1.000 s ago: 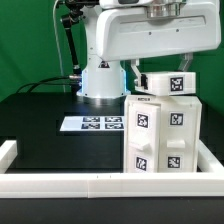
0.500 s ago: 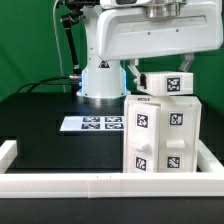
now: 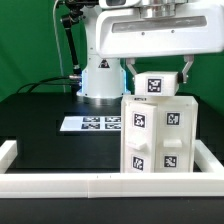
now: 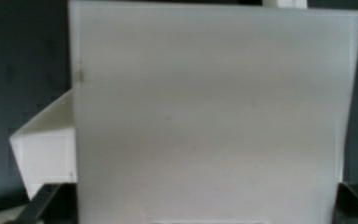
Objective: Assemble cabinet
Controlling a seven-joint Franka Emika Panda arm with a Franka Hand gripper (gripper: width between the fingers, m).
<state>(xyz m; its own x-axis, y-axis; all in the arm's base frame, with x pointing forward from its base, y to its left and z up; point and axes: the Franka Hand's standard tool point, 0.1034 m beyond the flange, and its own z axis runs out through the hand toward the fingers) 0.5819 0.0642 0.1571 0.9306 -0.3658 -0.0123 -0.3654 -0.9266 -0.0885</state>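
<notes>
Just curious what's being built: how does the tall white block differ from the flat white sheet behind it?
The cabinet stands tall and blocky; the marker board lies thin and flat on the table. The cabinet's tags face the camera; the marker board's face upward. The cabinet is nearer the camera, the marker board farther back, toward the exterior view's left. Both are white with black-and-white square tags.

The arm point(image 3: 150, 35) reaches in from above, its claw point(image 3: 160, 73) pointing down with fingers point(image 3: 131, 68) closed on a white tagged block
</notes>
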